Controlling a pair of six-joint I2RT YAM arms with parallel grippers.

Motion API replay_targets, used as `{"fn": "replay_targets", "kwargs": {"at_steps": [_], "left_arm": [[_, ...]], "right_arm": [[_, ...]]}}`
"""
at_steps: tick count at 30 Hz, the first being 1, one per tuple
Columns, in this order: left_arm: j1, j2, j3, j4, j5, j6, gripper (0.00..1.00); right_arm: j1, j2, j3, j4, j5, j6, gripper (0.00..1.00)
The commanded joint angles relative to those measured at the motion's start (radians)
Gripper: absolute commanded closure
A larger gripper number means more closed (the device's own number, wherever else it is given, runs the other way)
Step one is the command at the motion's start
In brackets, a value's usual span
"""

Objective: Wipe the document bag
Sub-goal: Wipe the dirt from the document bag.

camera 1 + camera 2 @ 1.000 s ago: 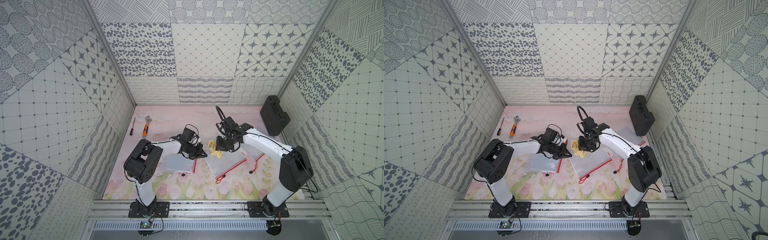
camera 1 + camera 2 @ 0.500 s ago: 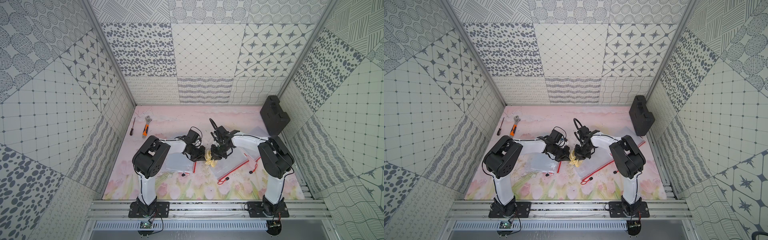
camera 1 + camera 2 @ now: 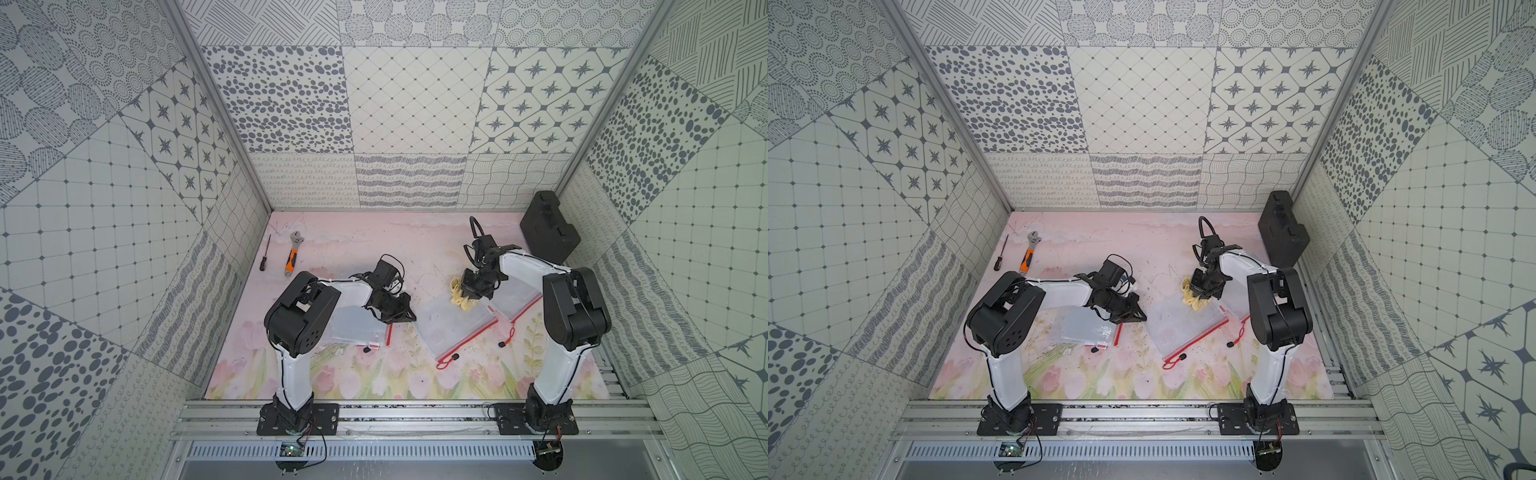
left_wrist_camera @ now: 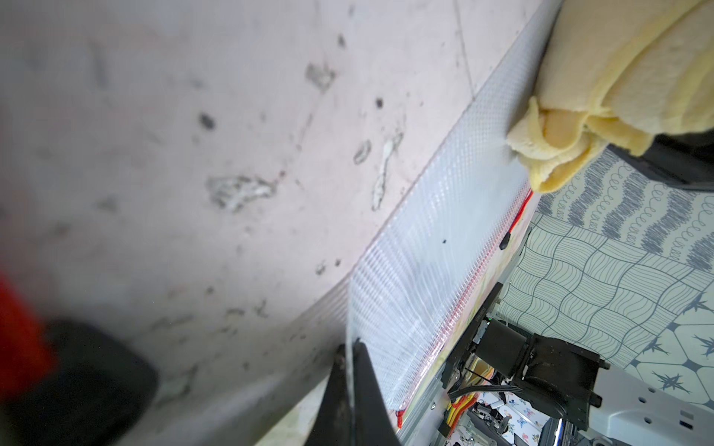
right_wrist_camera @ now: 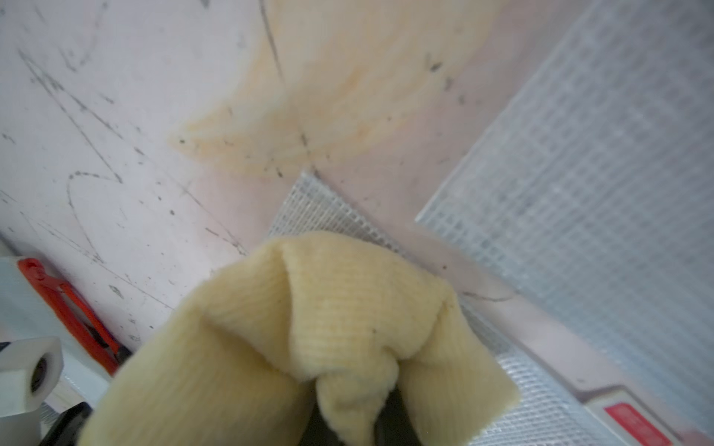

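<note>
Cloth (image 3: 461, 305), crumpled and yellow, on the far corner of a translucent red-zipped mesh document bag (image 3: 451, 332)
Right claw (image 3: 471, 293) grips it; left claw (image 3: 409, 318) is clenched on a neighbouring corner (the bag lies flat on the pink floral surface (image 3: 353, 257)).

cloth (image 3: 459, 297) on far corner of document bag (image 3: 451, 332) | screwdriver (image 3: 265, 253) left of wrench (image 3: 292, 254) — back left | case (image 3: 548, 232) — back right
</note>
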State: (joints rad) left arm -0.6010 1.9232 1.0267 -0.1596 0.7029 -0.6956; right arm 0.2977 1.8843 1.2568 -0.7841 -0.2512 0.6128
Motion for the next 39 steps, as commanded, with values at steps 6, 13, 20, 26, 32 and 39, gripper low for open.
{"fn": "replay_targets", "kwargs": {"at_steps": [6, 13, 20, 26, 32, 39], "left_arm": [[0.0, -0.003, -0.003, -0.097, -0.043, 0.023, 1.0], [0.0, -0.028, 0.003, -0.125, -0.065, 0.04, 1.0], [0.0, -0.03, -0.001, -0.125, -0.062, 0.04, 1.0], [0.0, -0.011, 0.021, -0.135, -0.074, 0.037, 1.0], [0.0, -0.01, 0.033, -0.146, -0.082, 0.036, 1.0], [0.0, -0.026, 0.028, -0.177, -0.1, 0.054, 1.0]], "right_arm": [[0.284, 0.091, 0.061, 0.04, -0.071, 0.084, 1.0], [0.101, 0.113, 0.069, -0.027, 0.003, -0.013, 1.0], [-0.106, 0.114, 0.154, -0.136, 0.118, -0.13, 1.0], [0.106, 0.049, 0.084, -0.095, 0.071, -0.081, 1.0], [0.348, 0.041, -0.042, 0.025, -0.068, 0.037, 1.0], [0.246, -0.011, -0.09, -0.046, 0.029, 0.01, 1.0]]}}
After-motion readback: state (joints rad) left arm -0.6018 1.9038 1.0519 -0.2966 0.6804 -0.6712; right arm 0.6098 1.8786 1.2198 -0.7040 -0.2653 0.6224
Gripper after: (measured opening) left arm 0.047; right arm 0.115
